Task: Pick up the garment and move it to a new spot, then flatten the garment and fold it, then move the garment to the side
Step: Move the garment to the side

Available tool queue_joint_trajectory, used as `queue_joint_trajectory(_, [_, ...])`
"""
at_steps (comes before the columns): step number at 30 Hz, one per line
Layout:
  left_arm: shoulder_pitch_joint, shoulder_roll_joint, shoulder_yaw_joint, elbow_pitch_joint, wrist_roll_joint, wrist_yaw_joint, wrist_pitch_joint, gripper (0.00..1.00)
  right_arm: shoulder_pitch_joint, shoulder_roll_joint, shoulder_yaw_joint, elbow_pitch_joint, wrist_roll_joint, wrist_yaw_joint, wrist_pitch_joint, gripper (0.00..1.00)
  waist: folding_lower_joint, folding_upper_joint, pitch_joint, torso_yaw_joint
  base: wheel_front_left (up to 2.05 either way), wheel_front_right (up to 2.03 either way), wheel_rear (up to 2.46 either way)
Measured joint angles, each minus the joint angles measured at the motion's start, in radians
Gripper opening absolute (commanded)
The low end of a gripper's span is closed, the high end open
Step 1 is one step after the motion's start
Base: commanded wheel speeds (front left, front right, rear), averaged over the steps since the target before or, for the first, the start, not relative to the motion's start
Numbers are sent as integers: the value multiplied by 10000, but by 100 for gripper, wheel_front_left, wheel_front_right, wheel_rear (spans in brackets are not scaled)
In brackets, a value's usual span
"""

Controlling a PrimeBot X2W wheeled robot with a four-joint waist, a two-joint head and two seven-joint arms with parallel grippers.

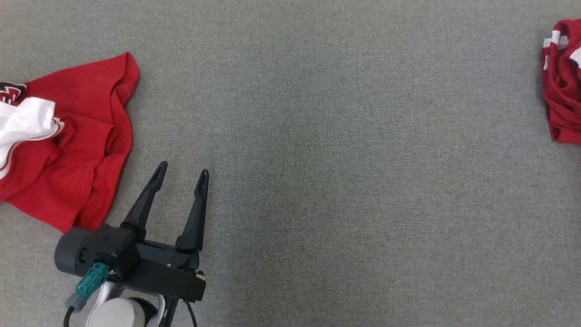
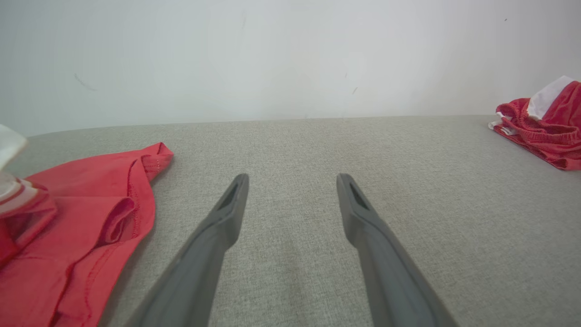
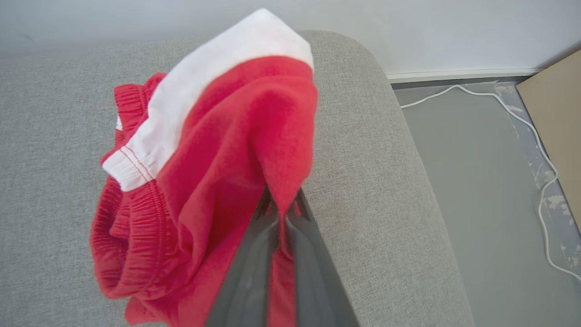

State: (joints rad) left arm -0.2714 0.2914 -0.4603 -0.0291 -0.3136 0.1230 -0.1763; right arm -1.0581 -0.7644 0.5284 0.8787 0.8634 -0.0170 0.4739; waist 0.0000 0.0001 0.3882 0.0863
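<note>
Garment in fingers of right gripper

Shorts partly beyond right edge

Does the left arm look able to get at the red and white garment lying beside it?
Likely yes: the left gripper stands open beside the red and white garment, only bare grey cushion between.

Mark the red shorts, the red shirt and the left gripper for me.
red shorts (image 3: pixel 218 181), right wrist view, red cloth at its middle.
red shirt (image 1: pixel 77 136), head view, its red middle.
left gripper (image 1: pixel 183 168), head view, between its fingertips.
</note>
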Motion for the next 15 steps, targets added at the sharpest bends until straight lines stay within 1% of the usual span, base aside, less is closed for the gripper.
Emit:
queue_joint_trajectory(1, [0, -8, 2, -4, 12, 0, 0, 100, -15, 2, 36, 31, -35, 0, -2, 0, 0, 0, 2, 2, 0, 0, 0])
queue_joint_trajectory(2, [1, -17, 4, -10, 29, 0, 0, 100, -40, 0, 104, 61, -102, 0, -10, 23, 0, 0, 4, 4, 0, 0, 0])
queue_joint_trajectory(3, [2, -29, 8, -15, 38, 0, 0, 100, -85, -2, 178, 84, -222, 8, -77, 90, 0, 0, 5, 6, 0, 0, 0])
queue_joint_trajectory(4, [5, -46, 25, -27, 38, 0, 19, 100, -239, -6, 211, 165, -307, -4, -155, 100, 0, -1, 4, 11, 0, 0, 0])
queue_joint_trajectory(12, [6, -102, 161, 46, 38, 2, 86, 100, -569, -15, 382, 476, -571, 19, -257, 100, 0, -1, -108, -20, 0, 0, 0])
queue_joint_trajectory(15, [8, -151, 184, 134, 36, 2, 86, 100, -582, 33, 468, 529, -660, 184, -453, 100, 0, -1, -222, -42, 0, 0, 0])
